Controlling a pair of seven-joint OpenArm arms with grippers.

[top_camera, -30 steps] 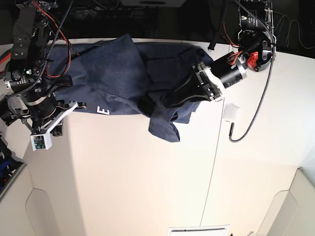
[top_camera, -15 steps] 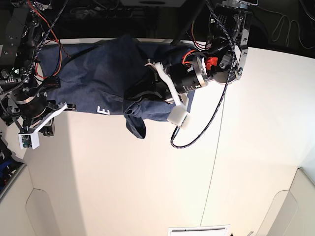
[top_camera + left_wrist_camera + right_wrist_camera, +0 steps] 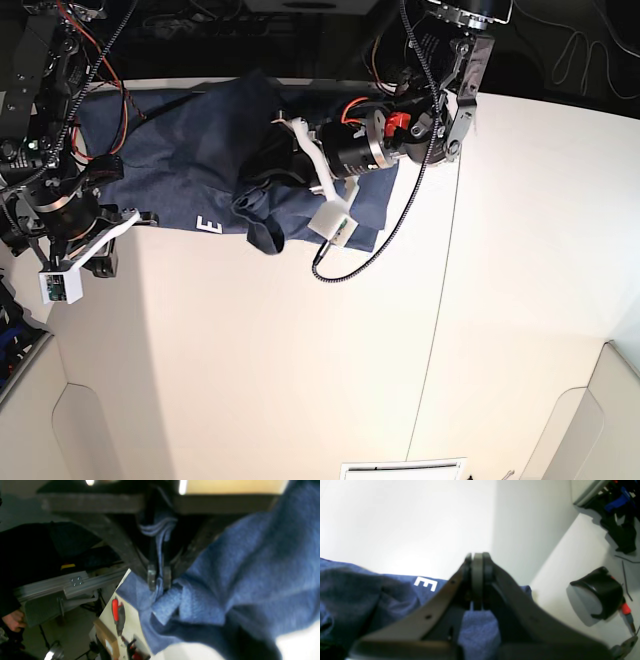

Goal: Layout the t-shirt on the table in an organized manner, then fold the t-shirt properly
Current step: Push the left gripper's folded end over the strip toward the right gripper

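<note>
The base view looks straight down from high above the table (image 3: 300, 350), taking in both arms and the t-shirt (image 3: 190, 140) along the far edge. Each wrist view sits just behind its own jaws, close to the cloth; all three share the t-shirt, whose white letter appears in the base and right wrist views.

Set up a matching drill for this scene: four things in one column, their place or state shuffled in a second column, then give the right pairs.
Things:
1. left tool
2. right tool
3. t-shirt
4. table

States:
A. white, with thin dark seams
B. shut on bunched cloth in the shirt's middle
C. shut on nothing, held above the table
D. slate-blue, rumpled along the far edge

Pairs: 1-B, 2-C, 3-D, 4-A
</note>
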